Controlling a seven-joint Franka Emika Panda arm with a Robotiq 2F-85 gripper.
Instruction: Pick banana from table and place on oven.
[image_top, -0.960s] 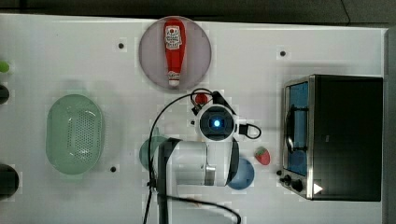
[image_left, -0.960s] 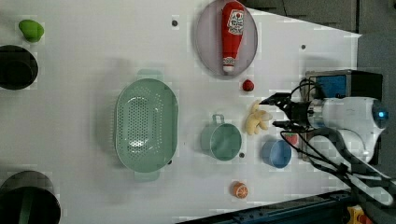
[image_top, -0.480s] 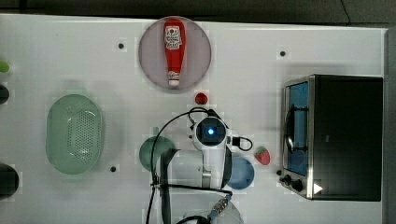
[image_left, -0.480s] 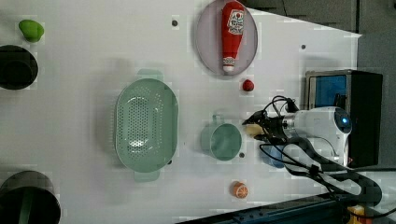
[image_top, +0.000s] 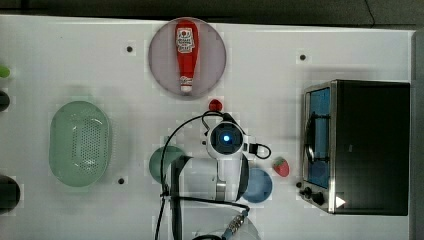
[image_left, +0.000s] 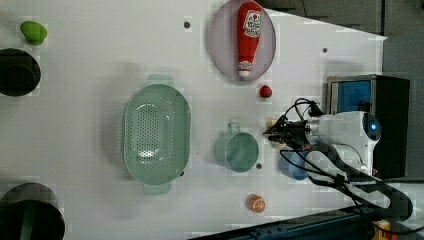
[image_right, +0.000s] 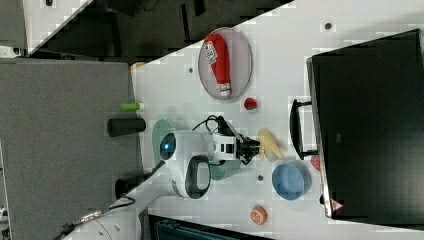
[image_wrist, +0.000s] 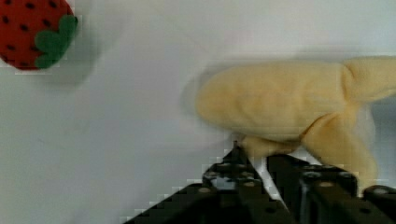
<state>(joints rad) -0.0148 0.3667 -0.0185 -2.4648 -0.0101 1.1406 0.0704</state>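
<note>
Black gripper (image_right: 256, 148) at the banana (image_right: 269, 144) on the white tabletop (image_right: 280, 60); whether it grips I cannot tell.
Wrist view has a strawberry (image_wrist: 33, 31) nearby; right view has the oven (image_right: 370, 125) on the white tabletop.

White table (image_top: 350, 45), ketchup bottle (image_top: 185, 55) on plate (image_top: 161, 60), green colander (image_top: 80, 143) (top view's left), arm (image_top: 226, 150) ctr, oven (image_top: 367, 147) top view's right
</note>
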